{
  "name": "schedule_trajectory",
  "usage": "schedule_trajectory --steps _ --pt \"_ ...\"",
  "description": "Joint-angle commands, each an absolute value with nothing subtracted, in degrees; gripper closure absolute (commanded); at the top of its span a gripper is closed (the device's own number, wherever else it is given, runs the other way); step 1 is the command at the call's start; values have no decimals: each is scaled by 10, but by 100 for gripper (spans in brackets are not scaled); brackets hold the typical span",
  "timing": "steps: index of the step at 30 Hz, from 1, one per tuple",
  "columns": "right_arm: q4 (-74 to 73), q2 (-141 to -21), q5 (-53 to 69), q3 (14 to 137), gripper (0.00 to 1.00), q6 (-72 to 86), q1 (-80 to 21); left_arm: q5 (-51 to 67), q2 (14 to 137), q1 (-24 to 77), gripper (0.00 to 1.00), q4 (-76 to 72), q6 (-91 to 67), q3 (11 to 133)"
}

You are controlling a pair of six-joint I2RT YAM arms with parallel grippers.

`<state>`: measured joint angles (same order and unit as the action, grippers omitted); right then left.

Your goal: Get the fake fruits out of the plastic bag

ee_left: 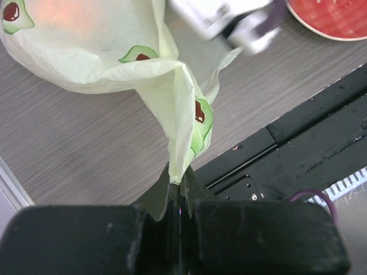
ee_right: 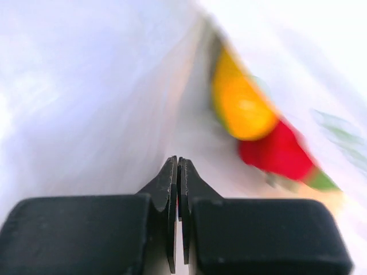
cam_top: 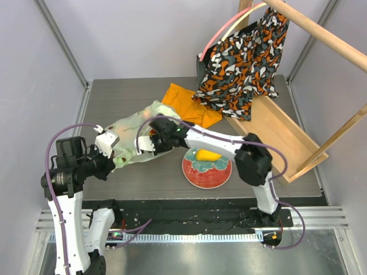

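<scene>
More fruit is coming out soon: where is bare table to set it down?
Bare table at the far left, behind the plastic bag; also the near strip between bag and plate. Crowded where bag, orange cloth and right gripper meet.

We see the plastic bag (cam_top: 135,134) as thin, crinkly, translucent film; the fake fruits (ee_right: 243,109) inside look glossy. The table (cam_top: 114,97) shows matt wood grain, the plate (cam_top: 198,179) a glazed shine; at one o'clock, the patterned bag (cam_top: 241,63) is cloth, the rack (cam_top: 275,129) bare wood.
</scene>
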<state>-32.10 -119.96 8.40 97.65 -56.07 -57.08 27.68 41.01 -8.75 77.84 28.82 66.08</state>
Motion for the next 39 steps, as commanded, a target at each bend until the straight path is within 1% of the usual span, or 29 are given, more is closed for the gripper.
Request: schedule_trajectory --steps 1,6,11,14,19,23,25,26,27,29,30,35,39 --pt "-294 -1079 162 954 98 -519 -560 270 411 -88 100 735 272 664" --pt "-307 -1035 196 943 98 -490 -555 278 424 -89 100 719 267 666" --pt "-302 -1017 188 919 98 -480 -554 293 427 -89 100 719 256 684" --pt "-265 -1039 159 918 97 -448 -555 303 420 -89 100 729 252 696" --pt "-248 -1137 95 1003 96 -411 -556 308 407 -89 100 754 246 709" --pt "-233 -1198 81 1044 95 -411 -560 303 396 -89 100 759 244 714" --pt "-226 -1218 65 1046 89 -421 -565 302 395 -89 100 764 244 715" --pt "-219 -1220 59 1040 81 -423 -569 303 394 -88 100 766 243 716" --pt "-200 -1223 53 1035 63 -424 -571 303 394 -89 100 767 243 719" --pt "-172 -1224 27 1020 49 -420 -574 306 392 -89 100 774 243 721" --pt "-158 -1225 21 1020 35 -419 -577 305 391 -88 100 778 243 722" --pt "-161 -1250 21 1048 31 -431 -579 320 384 -89 100 804 253 733" --pt "-219 -1311 47 1103 30 -468 -588 327 381 -89 100 817 258 744"
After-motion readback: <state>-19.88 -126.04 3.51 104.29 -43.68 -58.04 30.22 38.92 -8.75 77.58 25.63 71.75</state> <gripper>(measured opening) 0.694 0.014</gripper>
